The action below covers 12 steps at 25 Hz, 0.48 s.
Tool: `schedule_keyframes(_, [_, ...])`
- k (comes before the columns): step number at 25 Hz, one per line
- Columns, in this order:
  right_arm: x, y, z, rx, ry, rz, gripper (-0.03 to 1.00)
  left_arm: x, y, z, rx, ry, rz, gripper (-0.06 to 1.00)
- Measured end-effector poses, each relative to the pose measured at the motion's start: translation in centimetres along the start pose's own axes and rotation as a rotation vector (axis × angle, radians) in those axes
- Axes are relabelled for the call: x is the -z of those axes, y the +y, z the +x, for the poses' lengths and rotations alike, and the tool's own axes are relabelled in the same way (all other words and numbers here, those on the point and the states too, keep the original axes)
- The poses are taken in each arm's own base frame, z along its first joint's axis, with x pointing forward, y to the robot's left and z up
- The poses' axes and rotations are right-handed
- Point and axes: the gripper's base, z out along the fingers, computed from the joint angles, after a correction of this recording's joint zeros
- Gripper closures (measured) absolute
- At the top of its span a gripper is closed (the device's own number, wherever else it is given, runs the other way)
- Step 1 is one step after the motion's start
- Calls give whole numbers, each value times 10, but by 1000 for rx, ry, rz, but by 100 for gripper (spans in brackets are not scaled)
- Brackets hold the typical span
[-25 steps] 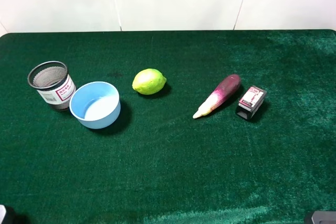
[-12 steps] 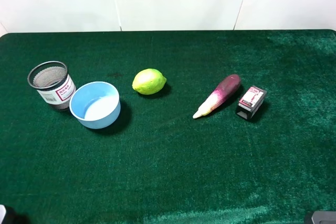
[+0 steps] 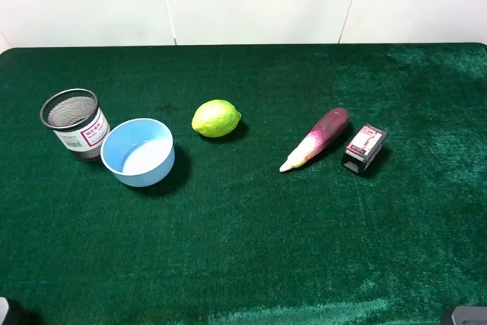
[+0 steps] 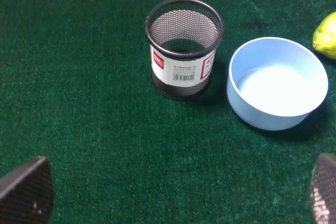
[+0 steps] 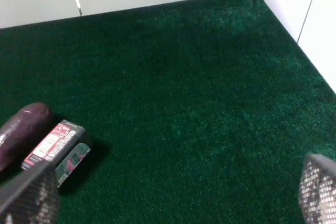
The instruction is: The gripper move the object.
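The black wire-mesh cup (image 3: pixel 74 123) with a white, red-printed label stands upright at the left of the green table, right beside the light blue bowl (image 3: pixel 138 151). In the left wrist view the cup (image 4: pixel 184 48) stands ahead of my left gripper (image 4: pixel 176 203), which is open and empty, well short of the cup, with its fingertips (image 4: pixel 26 192) wide apart. My right gripper (image 5: pixel 173 198) is open and empty over bare cloth near the table's right side. In the high view only slivers of the arms show at the bottom corners.
A lime (image 3: pixel 216 118) lies right of the bowl. A purple-and-white eggplant (image 3: pixel 316 138) and a small black box with a red-white label (image 3: pixel 363 147) lie right of centre. The right wrist view shows the box (image 5: pixel 58 148) and the table's far right edge (image 5: pixel 294 40).
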Motion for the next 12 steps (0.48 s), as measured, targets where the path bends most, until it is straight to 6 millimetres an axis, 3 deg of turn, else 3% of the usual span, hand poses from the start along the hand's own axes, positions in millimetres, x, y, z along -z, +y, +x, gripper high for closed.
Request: schedule_keyframes(12, [0, 0, 0, 0, 0, 0, 27, 0, 0, 0, 0, 0, 0, -5])
